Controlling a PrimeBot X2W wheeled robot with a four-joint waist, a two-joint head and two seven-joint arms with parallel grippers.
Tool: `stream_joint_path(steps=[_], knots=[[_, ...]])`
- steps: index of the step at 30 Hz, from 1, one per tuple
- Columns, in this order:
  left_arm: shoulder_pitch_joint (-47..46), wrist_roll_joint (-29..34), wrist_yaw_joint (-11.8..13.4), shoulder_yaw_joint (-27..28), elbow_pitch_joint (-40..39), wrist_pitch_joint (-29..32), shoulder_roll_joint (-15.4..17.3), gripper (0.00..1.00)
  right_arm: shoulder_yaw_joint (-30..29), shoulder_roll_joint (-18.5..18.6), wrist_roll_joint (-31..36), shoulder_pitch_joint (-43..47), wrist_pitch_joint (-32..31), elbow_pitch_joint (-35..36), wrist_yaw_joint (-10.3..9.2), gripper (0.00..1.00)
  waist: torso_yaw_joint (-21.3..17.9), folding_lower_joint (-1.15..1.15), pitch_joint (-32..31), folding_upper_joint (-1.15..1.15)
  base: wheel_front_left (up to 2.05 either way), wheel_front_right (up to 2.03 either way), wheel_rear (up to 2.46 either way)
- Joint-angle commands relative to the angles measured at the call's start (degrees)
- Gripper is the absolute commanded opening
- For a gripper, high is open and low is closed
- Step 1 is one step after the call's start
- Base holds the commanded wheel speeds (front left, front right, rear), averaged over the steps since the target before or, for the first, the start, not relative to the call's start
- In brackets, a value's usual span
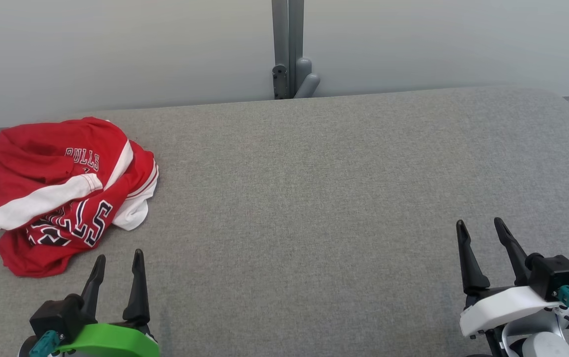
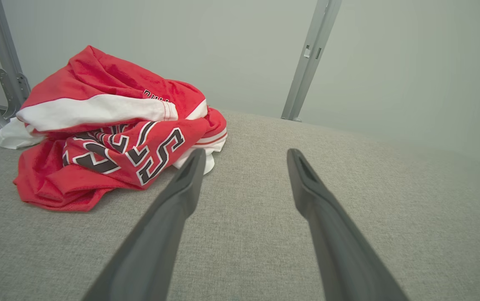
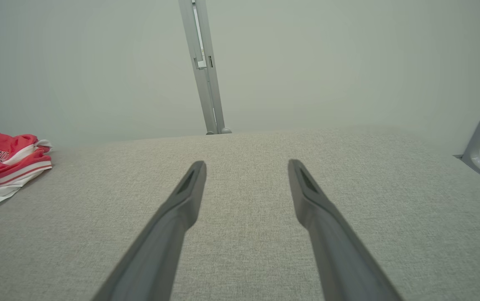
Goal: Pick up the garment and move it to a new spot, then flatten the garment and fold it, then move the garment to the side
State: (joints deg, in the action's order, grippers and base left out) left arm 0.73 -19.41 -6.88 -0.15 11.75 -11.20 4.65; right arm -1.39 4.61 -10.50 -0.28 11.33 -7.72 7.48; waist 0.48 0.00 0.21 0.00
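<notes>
Well, nothing is done yet, folks: the garment (image 1: pixel 61 193), a red-and-white jersey, lies in a crumpled heap by the far left corner of the grey table (image 1: pixel 314 198), one white bit drooping toward the left edge. The left pincer (image 1: pixel 119 255) hovers by the near edge, jaws spread wide and holding nothing, its tips just short of the heap's near hem. The right pincer (image 1: pixel 479 222) hangs by the near right corner, likewise spread and empty, well apart from the cloth. So the whole job looks to be ahead: the lift and the carry to a new spot, then the flattening, the folding, and the last shift to the side.
</notes>
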Motion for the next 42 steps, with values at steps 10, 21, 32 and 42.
stream_joint_path(steps=[10,21,32,42], knots=[[0.66,5.09,-0.51,0.51,1.67,-1.7,0.22,1.0,-0.55,0.43,5.16,0.53,1.67,0.09,0.02,1.0,0.11,0.0,-0.07,0.0,0.0,0.0,0.0],[0.79,8.45,-0.61,1.07,2.6,-2.78,0.12,1.0,-0.98,-0.07,7.64,0.32,2.72,-0.94,0.02,1.0,0.52,0.0,-0.08,0.0,0.0,0.0,0.0],[0.64,8.65,-0.64,1.59,4.36,-3.96,-0.46,1.0,-1.29,-0.55,11.67,0.57,3.86,-1.4,0.02,1.0,0.51,0.0,-0.27,0.0,0.0,0.0,0.0],[0.53,8.12,-0.66,0.92,4.6,-4.05,-0.09,1.0,-1.4,-0.61,11.7,0.57,3.93,-1.78,0.01,1.0,0.24,0.0,-0.39,0.0,0.0,0.0,0.0]])
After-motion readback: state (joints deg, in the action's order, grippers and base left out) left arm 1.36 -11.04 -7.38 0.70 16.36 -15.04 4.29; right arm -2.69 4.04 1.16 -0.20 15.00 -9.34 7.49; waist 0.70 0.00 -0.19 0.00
